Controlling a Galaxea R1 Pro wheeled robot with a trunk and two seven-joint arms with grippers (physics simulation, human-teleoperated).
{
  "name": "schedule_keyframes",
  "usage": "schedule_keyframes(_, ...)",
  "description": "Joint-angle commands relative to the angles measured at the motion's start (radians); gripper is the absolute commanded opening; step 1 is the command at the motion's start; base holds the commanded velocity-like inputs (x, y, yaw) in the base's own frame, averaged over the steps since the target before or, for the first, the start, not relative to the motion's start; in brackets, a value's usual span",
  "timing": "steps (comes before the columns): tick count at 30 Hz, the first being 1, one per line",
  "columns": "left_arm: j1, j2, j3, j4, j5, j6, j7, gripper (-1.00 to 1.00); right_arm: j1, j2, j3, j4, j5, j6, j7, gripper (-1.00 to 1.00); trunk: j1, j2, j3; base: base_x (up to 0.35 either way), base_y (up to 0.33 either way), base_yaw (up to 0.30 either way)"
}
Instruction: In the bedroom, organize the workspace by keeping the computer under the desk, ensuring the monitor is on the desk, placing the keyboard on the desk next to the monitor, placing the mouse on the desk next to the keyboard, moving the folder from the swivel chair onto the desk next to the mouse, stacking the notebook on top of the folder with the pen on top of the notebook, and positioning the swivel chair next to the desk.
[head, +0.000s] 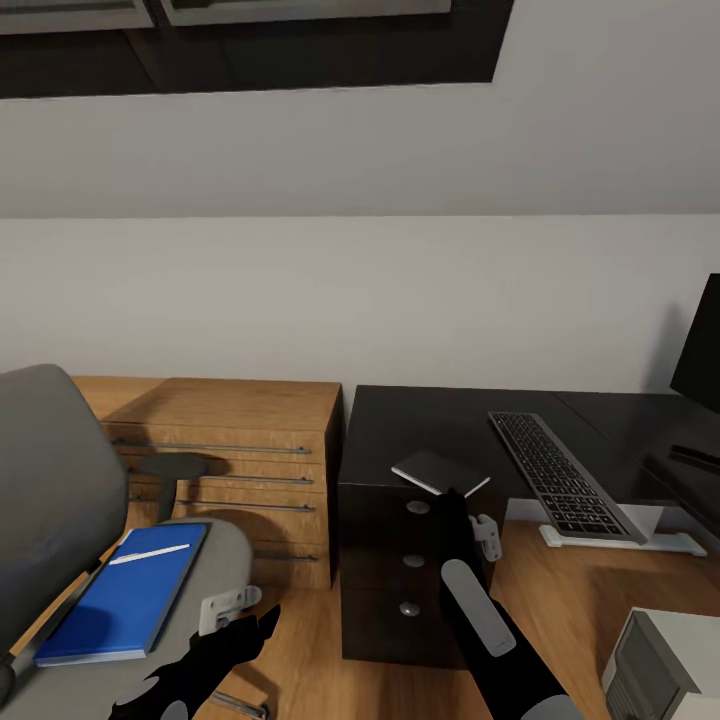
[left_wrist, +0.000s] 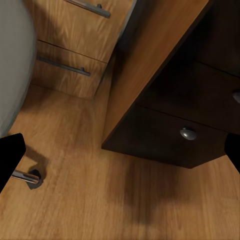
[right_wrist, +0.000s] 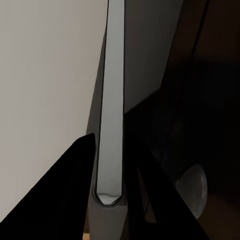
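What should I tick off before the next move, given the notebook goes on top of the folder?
1. Right pincer grips notebook: ok, its fingers flank the slab's edge at the desk corner.
2. Folder on desk: not ok, it lies on the swivel chair seat.
3. Left pincer free for the folder: ok, open, beside the seat.
4. Keyboard on desk: ok.
5. Pen located: cannot tell; a white strip lies on the folder.

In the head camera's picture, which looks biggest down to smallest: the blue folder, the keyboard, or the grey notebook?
1. Folder: looks biggest, then the keyboard.
2. Notebook: clearly smallest, held at its edge by the right gripper.
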Motion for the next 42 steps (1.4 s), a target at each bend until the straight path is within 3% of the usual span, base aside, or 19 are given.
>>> schedule_keyframes(1,0.000,0.001,-0.002,-0.002,0.011,0.003,0.010,1.00,-0.001,-0.001,0.002,0.000,-0.012,-0.007,-0.001,-1.00,0.000,0.000,-0.001,0.000,0.000,0.000)
schedule_keyframes(11,0.000,0.001,-0.002,-0.002,0.010,0.003,0.010,1.00,-0.001,-0.001,0.003,-0.001,-0.011,-0.007,-0.003,-1.00,0.000,0.000,-0.001,0.000,0.000,0.000)
schedule_keyframes(12,0.000,0.001,-0.002,-0.002,0.010,0.003,0.010,1.00,-0.001,-0.001,0.003,-0.001,-0.010,-0.007,-0.003,1.00,0.000,0.000,-0.001,0.000,0.000,0.000)
schedule_keyframes(42,0.000,0.001,-0.002,-0.002,0.009,0.000,0.010,1.00,-0.001,-0.001,0.003,-0.001,-0.010,-0.007,-0.003,1.00,0.000,0.000,-0.001,-0.004,0.000,0.000)
